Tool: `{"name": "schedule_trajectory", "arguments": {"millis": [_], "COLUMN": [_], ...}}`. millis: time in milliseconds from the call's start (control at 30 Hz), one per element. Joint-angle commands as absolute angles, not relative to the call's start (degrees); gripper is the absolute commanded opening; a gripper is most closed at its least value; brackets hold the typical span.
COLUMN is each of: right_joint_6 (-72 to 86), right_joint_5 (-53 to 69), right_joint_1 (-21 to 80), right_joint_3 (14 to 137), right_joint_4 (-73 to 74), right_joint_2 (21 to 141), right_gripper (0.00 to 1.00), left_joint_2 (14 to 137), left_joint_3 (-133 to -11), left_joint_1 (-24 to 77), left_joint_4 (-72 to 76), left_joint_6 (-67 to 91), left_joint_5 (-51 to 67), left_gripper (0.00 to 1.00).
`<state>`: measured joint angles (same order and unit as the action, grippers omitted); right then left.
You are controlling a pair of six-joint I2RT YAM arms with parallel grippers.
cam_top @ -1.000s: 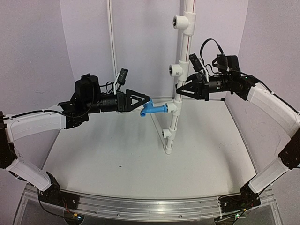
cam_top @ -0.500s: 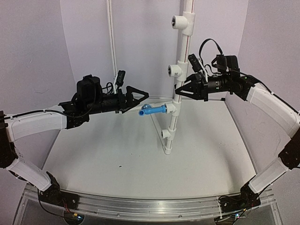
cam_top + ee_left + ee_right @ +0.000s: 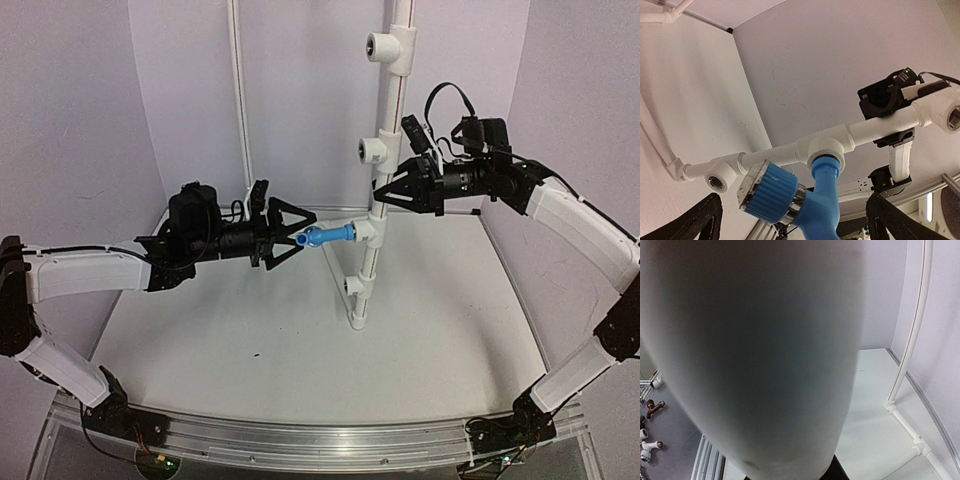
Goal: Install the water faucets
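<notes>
left gripper (image 3: 296, 238) moved in, jaws straddling faucet (image 3: 335, 234)

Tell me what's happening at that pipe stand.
The left claw is open around the free end of the blue faucet, with a finger on either side and neither gripping it. The faucet sits in a white tee fitting on the upright pipe. The right claw is at the pipe just above that fitting, likely steadying it, though its grip can't be confirmed.
</notes>
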<state>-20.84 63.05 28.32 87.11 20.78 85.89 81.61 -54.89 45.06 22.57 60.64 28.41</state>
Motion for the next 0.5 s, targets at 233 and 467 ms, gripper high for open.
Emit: {"name": "schedule_trajectory", "arguments": {"millis": [233, 467], "right_joint_6": [-12.7, -12.8], "right_joint_5": [61.8, 61.7], "right_joint_1": [28.7, 28.7], "right_joint_3": [87.8, 87.9], "right_joint_4": [27.4, 27.4], "right_joint_2": [87.2, 87.2], "right_gripper": [0.00, 0.00], "left_joint_2": [80.8, 82.7], "left_joint_3": [-50.9, -51.3], "left_joint_1": [45.2, 45.5], "left_joint_4": [33.0, 38.5], "left_joint_6": [76.6, 84.3], "left_joint_5": [30.6, 34.4], "left_gripper": [1.00, 1.00]}}
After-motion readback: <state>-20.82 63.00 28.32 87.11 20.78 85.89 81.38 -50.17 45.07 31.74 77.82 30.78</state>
